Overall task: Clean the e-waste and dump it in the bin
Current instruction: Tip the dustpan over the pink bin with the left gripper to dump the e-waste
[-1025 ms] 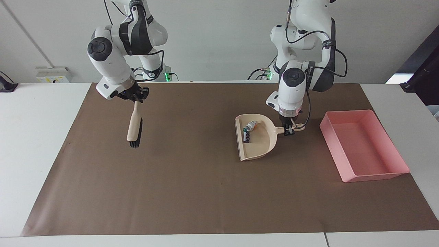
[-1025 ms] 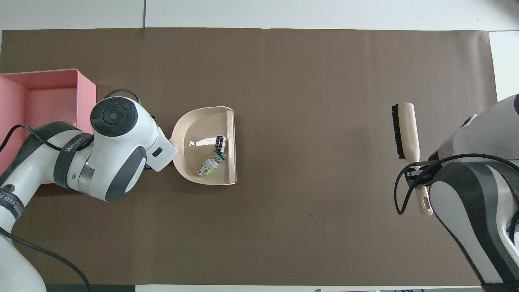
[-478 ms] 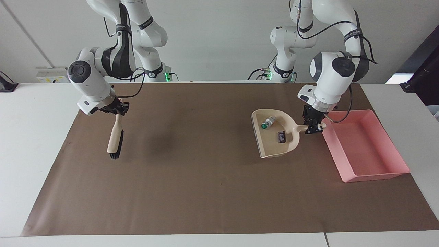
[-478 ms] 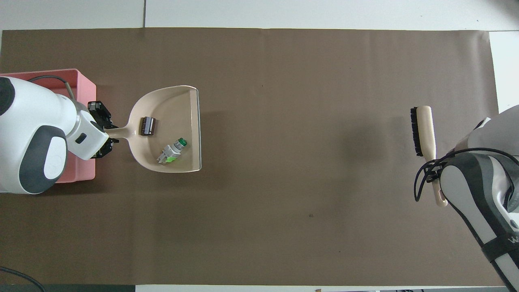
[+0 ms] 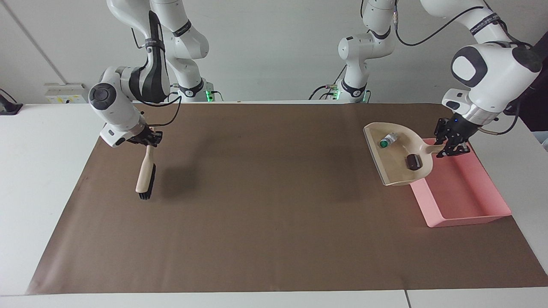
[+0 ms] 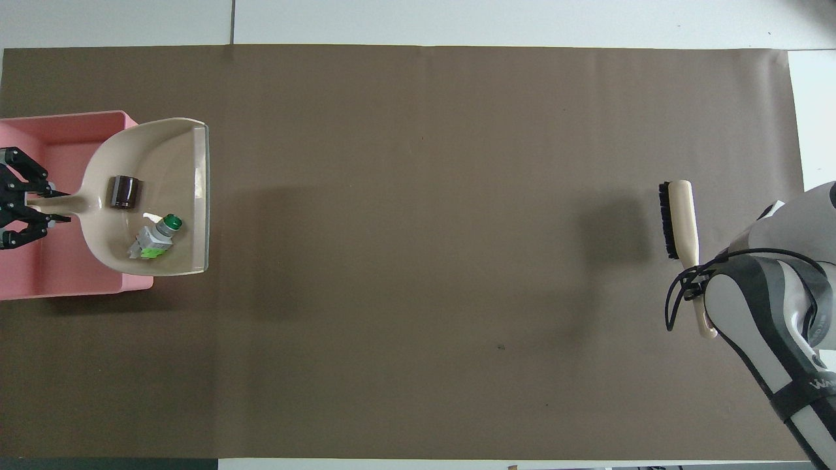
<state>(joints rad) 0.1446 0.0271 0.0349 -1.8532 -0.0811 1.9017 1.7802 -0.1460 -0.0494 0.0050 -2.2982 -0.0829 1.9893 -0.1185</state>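
Right gripper (image 5: 147, 140): fingers clamped on the brush (image 5: 145, 176) handle; brush hangs bristles-down over the brown mat (image 5: 257, 205) at the right arm's end.
Dustpan (image 5: 396, 164): raised, partly over the bin's edge, mouth toward the table's middle.
E-waste: white green-tipped cylinder (image 5: 387, 140) and dark block (image 5: 413, 161) both lie in the dustpan.
Left gripper (image 5: 450, 147): fingers closed on the dustpan handle, over the bin.
Bin (image 5: 466, 194): pink tray on the mat, left arm's end.

Pink bin (image 5: 464, 201), beige dustpan (image 5: 391, 164) (brown mat (image 5: 257, 205) underneath).
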